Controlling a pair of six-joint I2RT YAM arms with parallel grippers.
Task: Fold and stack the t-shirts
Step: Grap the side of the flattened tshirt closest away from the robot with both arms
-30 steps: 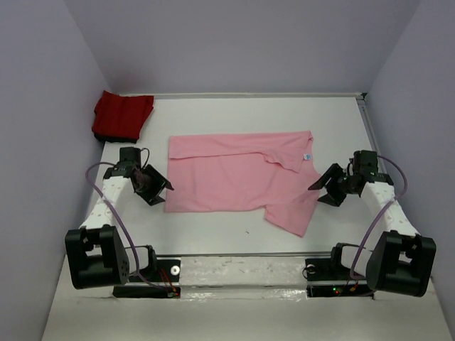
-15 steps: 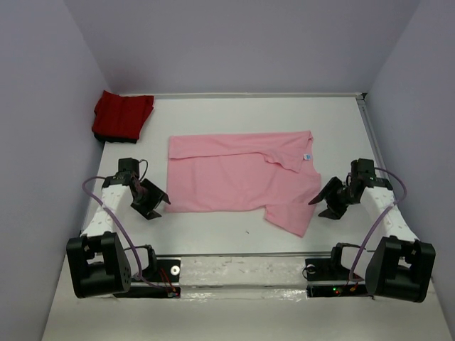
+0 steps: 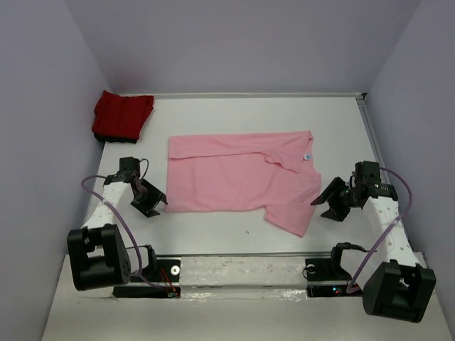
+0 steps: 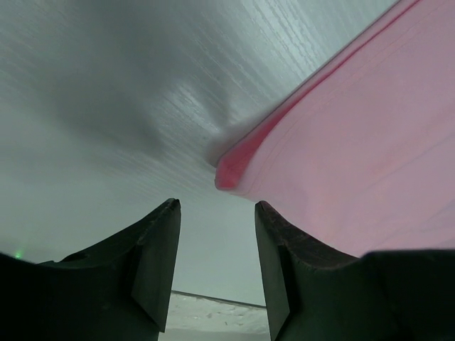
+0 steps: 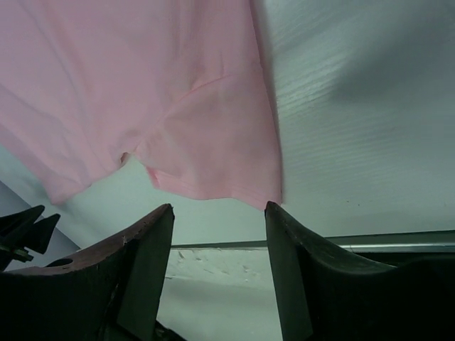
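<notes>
Pink t-shirt (image 3: 238,174): lay spread flat across the middle of the desk (image 3: 249,121), collar end toward the right, hem end toward the left. A long fold ran along its far edge. One short sleeve stuck out at the near right corner, angled toward the desk's near edge.

Collar: a small pale label showed at the neck, near the far right corner of the shirt.

Red t-shirt (image 3: 122,116): a folded bundle in the far left corner of the desk, up against the left wall, well apart from the pink one.

Left gripper (image 3: 160,202): low over the desk, just beside the pink shirt's near left corner. Jaws parted, nothing between them.

Left wrist view: the left gripper (image 4: 217,213) had both dark fingers (image 4: 153,249) spread apart with bare desk (image 4: 106,106) in the gap. The doubled corner of the pink shirt (image 4: 355,163) sat just ahead of the gap, a rolled edge showing darker pink. Could not tell whether the right-hand finger touched the cloth.

Right gripper (image 3: 321,206): low at the right side of the desk, just beside the pink shirt's outstretched sleeve. Jaws parted, holding nothing.

Right wrist view: the right gripper (image 5: 219,213) pointed at the sleeve hem of the pink shirt (image 5: 142,85), which ended just ahead of the fingertips. White desk (image 5: 355,106) lay bare to the right of the cloth.
</notes>
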